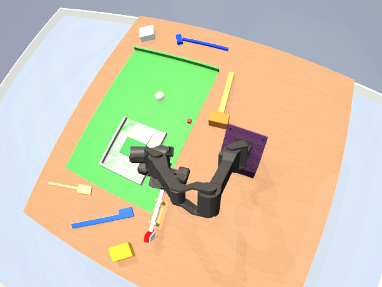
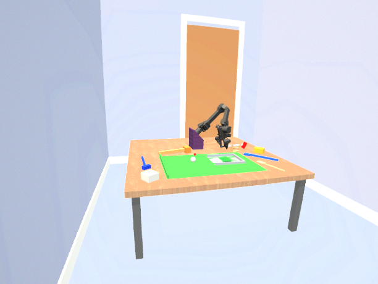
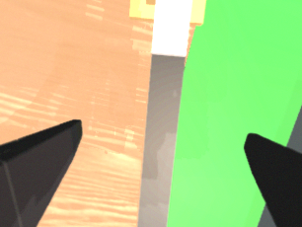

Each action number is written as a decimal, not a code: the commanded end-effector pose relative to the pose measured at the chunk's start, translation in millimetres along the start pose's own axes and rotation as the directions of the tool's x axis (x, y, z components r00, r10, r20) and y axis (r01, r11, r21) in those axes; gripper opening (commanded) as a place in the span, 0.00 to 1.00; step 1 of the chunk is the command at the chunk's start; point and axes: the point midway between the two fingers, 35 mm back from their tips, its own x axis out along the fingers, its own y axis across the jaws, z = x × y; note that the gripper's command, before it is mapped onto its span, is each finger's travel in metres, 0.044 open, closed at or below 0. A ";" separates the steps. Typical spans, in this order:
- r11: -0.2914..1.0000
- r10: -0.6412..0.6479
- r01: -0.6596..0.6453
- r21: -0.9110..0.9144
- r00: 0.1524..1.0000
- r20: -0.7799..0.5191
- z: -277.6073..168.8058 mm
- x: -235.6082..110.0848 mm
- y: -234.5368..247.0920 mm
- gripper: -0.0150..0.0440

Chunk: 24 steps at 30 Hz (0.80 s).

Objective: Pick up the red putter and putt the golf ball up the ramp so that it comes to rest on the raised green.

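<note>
The red putter (image 1: pixel 150 236) (image 2: pixel 244 145) lies on a tan stand (image 1: pixel 161 215) at the mat's near edge, red head towards the table front, white shaft pointing at the arm. My gripper (image 1: pixel 156 184) (image 2: pixel 225 145) (image 3: pixel 163 133) is open and low over the putter's grey handle (image 3: pixel 160 123), which runs between the two fingers without touching them. The white golf ball (image 1: pixel 160 95) (image 2: pixel 193 158) rests on the green mat (image 1: pixel 140 78) (image 3: pixel 232 99). The raised green (image 1: pixel 128 146) (image 2: pixel 226 159) sits on a white ramp platform (image 1: pixel 140 129), partly hidden by the arm.
A small red marker (image 1: pixel 189 120) lies on the mat. Two blue putters (image 1: pixel 203 43) (image 1: pixel 103 218), a yellow putter with orange head (image 1: pixel 218 118), a pale putter (image 1: pixel 78 188), a yellow block (image 1: pixel 122 251) and a white block (image 1: pixel 146 32) lie around. The purple arm base (image 1: pixel 254 150) stands right.
</note>
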 end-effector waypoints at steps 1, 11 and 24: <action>1.000 0.005 -0.005 0.012 1.000 -0.007 -4.3 6.1 2.5 1.00; 1.000 0.005 -0.005 0.012 1.000 -0.006 -6.7 15.9 3.0 1.00; 1.000 0.004 -0.004 0.002 1.000 0.001 -3.9 14.4 1.3 0.42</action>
